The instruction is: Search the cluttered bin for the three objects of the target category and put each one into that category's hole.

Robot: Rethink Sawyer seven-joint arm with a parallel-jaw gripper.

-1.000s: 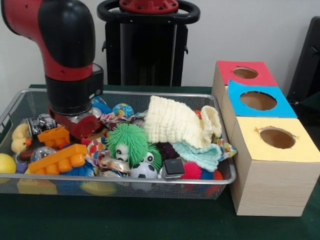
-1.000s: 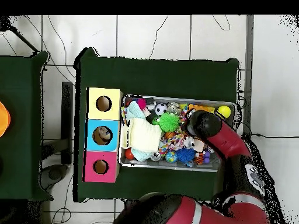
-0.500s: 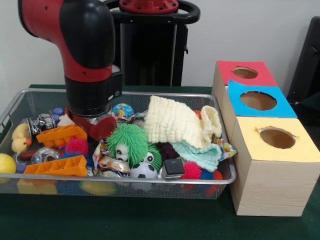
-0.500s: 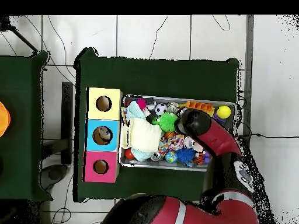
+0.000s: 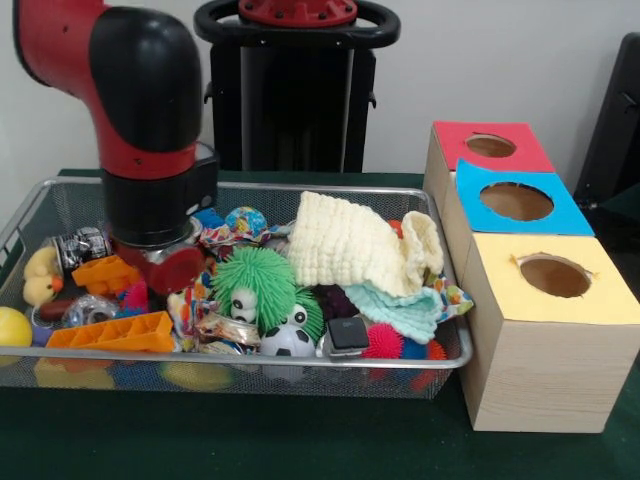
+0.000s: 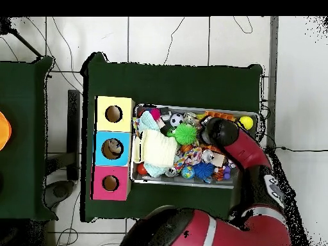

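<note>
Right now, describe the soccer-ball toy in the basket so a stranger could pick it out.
Start at the wire mesh basket left of the three boxes. Go to its front rim, about the middle, below the spiky green ball. The soccer-ball toy is the only white ball with black patches, left of a dark square block.

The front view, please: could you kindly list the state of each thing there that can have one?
Wire mesh bin: full, cluttered with toys and cloths.
Cream knitted cloth: crumpled, draped over the pile.
Robot arm: lowered into the bin's left half; pincer hidden.
Red box: upright, hole open.
Blue box: upright, hole open.
Yellow box: upright, hole open.
Orange toy brick: lying flat by the front wall.
</note>
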